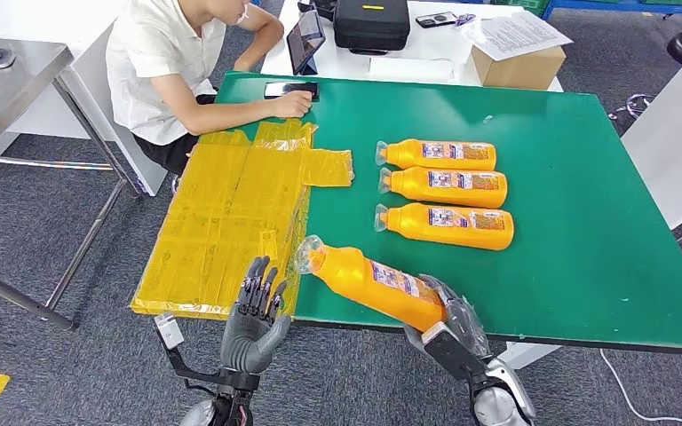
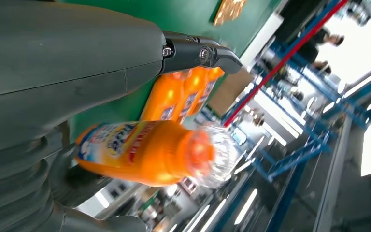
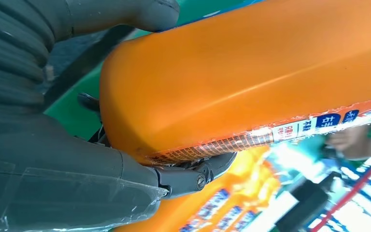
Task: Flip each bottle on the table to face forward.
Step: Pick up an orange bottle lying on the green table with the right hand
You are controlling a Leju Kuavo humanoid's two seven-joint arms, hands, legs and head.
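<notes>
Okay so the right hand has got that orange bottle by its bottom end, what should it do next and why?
Probably bring the open left hand across to the capped end of the held bottle to steady it for the turn. The right hand grips only the base, so the bottle angles back over the green table from its near edge, while three bottles lie in a row beyond.

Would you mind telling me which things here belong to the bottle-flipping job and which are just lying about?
Job: the held bottle in the right hand; the three lying bottles; the left hand, holding nothing.

Lying about: yellow sheet; phone; tablet; black case; cardboard box.
</notes>
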